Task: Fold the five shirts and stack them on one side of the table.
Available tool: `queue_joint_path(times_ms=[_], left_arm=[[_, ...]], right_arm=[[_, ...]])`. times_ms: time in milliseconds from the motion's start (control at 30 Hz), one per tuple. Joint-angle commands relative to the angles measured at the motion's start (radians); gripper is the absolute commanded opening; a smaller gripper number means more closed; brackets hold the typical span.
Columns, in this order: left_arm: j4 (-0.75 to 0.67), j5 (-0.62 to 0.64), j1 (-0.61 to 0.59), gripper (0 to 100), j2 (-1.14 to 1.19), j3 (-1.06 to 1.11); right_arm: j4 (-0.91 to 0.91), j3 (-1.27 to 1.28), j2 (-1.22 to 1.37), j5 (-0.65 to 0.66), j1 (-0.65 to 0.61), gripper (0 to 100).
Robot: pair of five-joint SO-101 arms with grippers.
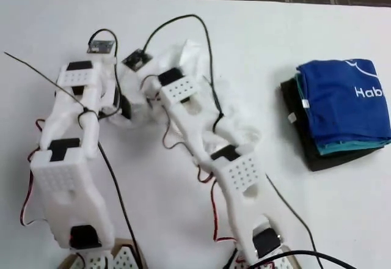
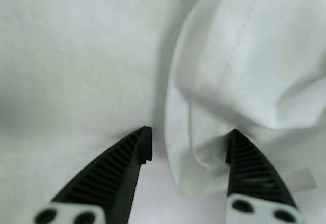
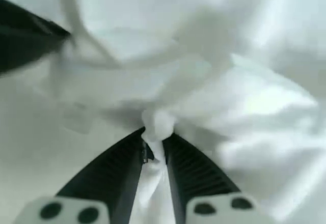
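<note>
- The right tool [image 3: 155, 135] is almost closed. Its jaws pinch a twisted bunch of the white shirt [image 3: 204, 66], and the cloth runs on between the fingers and out of frame.
- The left tool [image 2: 189, 131] is partly open and grips nothing. A rolled edge of the shirt lies between its jaws.
- One finger [image 2: 127, 168] stands over flat white ground, and it is hard to tell whether that ground is cloth or surface. The other finger [image 2: 249, 168] is right against the rolled edge.
- In the high view the shirt is a crumpled heap near the middle of the surface [image 1: 293, 24], toward 12 o'clock.
- The right arm [image 1: 241, 174] covers much of the heap. The white cloth is hard to tell from the white surface.
- The left arm [image 1: 67, 183] lies at 9 o'clock.
- The stack [image 1: 342, 107] of folded shirts sits at 3 o'clock, well apart from the heap, with blue on top, teal under it and black at the bottom.
- The far side of the stack is cut off by the frame, and the layers cannot be counted.
</note>
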Motion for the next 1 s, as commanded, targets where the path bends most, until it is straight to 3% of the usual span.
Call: queue_joint_path(times_ms=[0, 200, 500, 700, 967], left_arm=[[-0.02, 0.011, -0.008, 25, 0.003, -0.025], [-0.02, 0.011, -0.006, 25, 0.003, -0.025], [-0.02, 0.011, -0.006, 25, 0.003, -0.025], [-0.008, -0.014, -0.006, 25, -0.005, -0.061], [0.293, -0.163, 0.018, 30, -0.02, -0.46]], right_arm=[[0.056, -0.015, -0.263, 0.052, 0.082, 2.2], [0.056, -0.011, -0.532, 0.124, 0.179, 2.2], [0.005, -0.017, -0.559, 0.199, 0.196, 2.2], [-0.071, -0.089, -0.568, 0.195, 0.337, 2.2], [-0.117, -0.138, -0.576, 0.193, 0.527, 2.2]])
